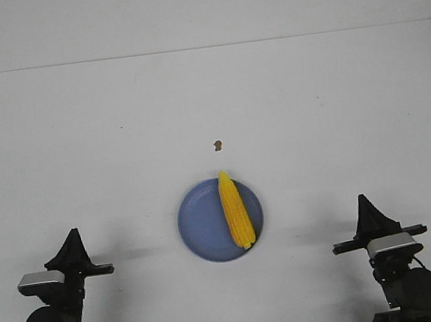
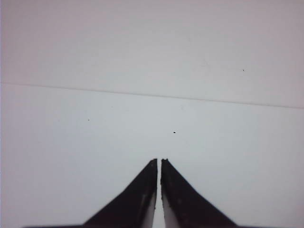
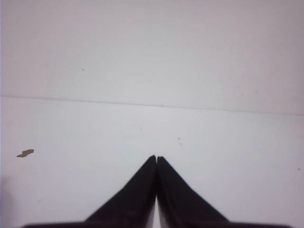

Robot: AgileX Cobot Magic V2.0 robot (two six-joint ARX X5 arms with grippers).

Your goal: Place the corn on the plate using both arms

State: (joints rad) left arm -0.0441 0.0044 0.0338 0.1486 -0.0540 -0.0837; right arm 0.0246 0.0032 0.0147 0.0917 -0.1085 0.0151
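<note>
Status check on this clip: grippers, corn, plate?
Left gripper shut, empty. Right gripper shut, empty. Corn lying on plate, right side. Nothing in the way.

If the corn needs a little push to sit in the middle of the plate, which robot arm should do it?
Probably the right. The corn lies on the plate's right half, its tip poking over the far rim, so it is a bit closer to the right gripper than the left gripper. Both are shut and empty.

Brown speck (image 1: 217, 145) too small to identify; arm bases cropped.
</note>
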